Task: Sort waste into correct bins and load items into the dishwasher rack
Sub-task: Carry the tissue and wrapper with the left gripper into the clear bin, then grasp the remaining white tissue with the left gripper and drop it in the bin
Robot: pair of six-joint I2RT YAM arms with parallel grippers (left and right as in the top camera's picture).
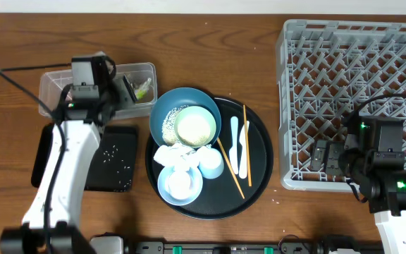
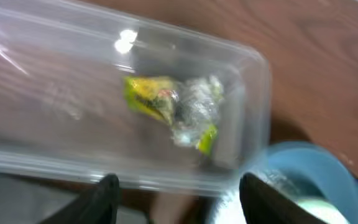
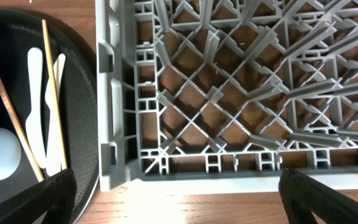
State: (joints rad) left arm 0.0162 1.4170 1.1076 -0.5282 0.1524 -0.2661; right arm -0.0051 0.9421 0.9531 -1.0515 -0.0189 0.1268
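Observation:
A yellow-green wrapper (image 2: 166,109) lies inside the clear tub (image 1: 141,72), also seen in the overhead view (image 1: 143,90). My left gripper (image 2: 176,199) is open and empty, hovering over the tub's near rim (image 2: 73,165). The dark blue bowl (image 1: 171,106) holds a pale green bowl (image 1: 196,127) and rice grains. White napkins (image 1: 169,154), a light blue bowl (image 1: 180,185), white cup (image 1: 211,162), white spoon (image 1: 235,134) and chopsticks (image 1: 246,141) lie on the round tray. My right gripper (image 3: 176,196) is open and empty at the grey rack's (image 1: 358,70) front-left corner (image 3: 129,168).
A flat black tray (image 1: 115,159) with scattered white grains lies under the left arm. The round black tray (image 1: 259,169) sits between the tub and the rack. Bare wooden table (image 1: 210,42) lies at the back.

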